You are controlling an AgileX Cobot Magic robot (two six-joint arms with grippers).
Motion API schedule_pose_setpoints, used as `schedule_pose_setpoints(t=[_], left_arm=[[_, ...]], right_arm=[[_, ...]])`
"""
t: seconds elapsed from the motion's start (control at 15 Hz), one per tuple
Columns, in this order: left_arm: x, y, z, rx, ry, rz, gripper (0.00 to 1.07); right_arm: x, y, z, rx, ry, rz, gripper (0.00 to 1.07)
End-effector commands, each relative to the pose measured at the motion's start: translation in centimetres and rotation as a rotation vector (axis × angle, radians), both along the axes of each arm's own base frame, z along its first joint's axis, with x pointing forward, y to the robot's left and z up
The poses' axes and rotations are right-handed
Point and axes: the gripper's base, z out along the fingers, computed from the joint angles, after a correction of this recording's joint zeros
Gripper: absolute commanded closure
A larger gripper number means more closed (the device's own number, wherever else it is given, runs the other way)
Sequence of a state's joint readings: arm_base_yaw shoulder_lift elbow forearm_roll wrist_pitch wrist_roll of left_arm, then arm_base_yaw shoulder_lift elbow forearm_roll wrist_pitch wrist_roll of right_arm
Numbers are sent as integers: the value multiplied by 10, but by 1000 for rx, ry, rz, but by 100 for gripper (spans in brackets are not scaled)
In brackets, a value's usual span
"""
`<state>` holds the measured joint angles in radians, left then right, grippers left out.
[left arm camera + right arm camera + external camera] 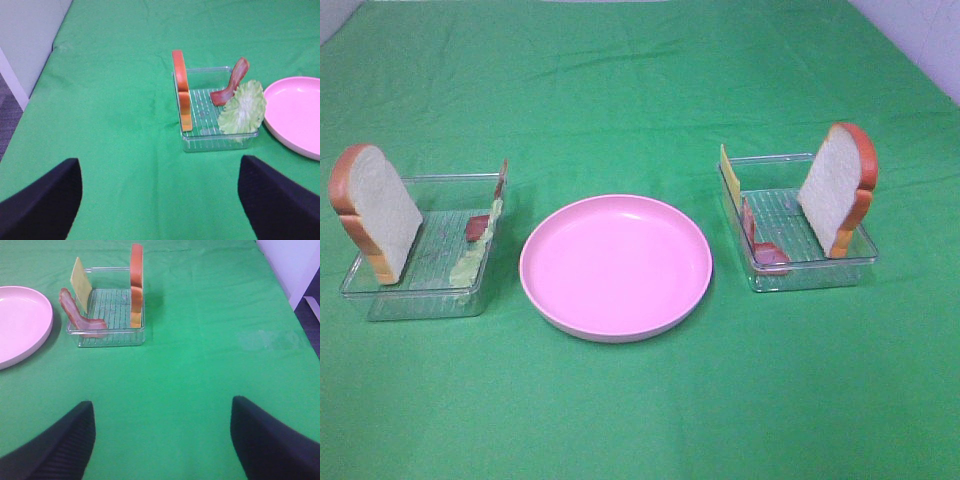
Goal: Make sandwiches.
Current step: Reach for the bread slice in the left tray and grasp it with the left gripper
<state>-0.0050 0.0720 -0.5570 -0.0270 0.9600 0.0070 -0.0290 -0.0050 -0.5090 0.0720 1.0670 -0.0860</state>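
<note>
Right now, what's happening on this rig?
Nothing is being handled yet. Both arms hover over the green cloth, and the left claw and right claw are open and empty. The pink plate in the middle is bare. The left tray holds an upright bread slice, lettuce and a bacon strip. The right tray holds a second bread slice, a cheese slice and a second bacon strip. No sandwich is stacked yet.

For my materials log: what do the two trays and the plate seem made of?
Left tray and right tray: clear, glossy rigid plastic, apparently; the green cloth shows through the walls. Plate: smooth pink plastic or melamine, probably; even colour, soft sheen.
</note>
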Motion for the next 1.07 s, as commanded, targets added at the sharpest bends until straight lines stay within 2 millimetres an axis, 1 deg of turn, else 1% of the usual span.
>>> schedule_pose_setpoints(t=[0.07,0.2,0.27,0.33,0.53,0.67,0.87,0.93,1.0,1.07], left_arm=[[26,-1,20,-12,25,1,26],[60,-1,31,-10,143,3,26],[80,-1,37,-10,206,3,26],[91,-1,39,-9,239,3,26],[151,-1,51,-10,364,3,26],[193,-1,52,-14,441,3,26],[254,-3,35,-43,572,-4,26],[292,-7,15,-50,661,-15,26],[301,-9,9,-48,681,-21,26],[316,-13,0,-44,708,-34,26]], right_arm=[[-2,0,0,-11,-21,2,36],[-2,0,0,-11,-21,2,36],[-2,0,0,-11,-21,2,36],[-2,0,0,-11,-21,2,36],[-2,0,0,-11,-21,2,36],[-2,0,0,-11,-21,2,36],[-2,0,0,-11,-21,2,36],[-2,0,0,-11,-21,2,36],[-2,0,0,-11,-21,2,36],[-2,0,0,-11,-21,2,36]])
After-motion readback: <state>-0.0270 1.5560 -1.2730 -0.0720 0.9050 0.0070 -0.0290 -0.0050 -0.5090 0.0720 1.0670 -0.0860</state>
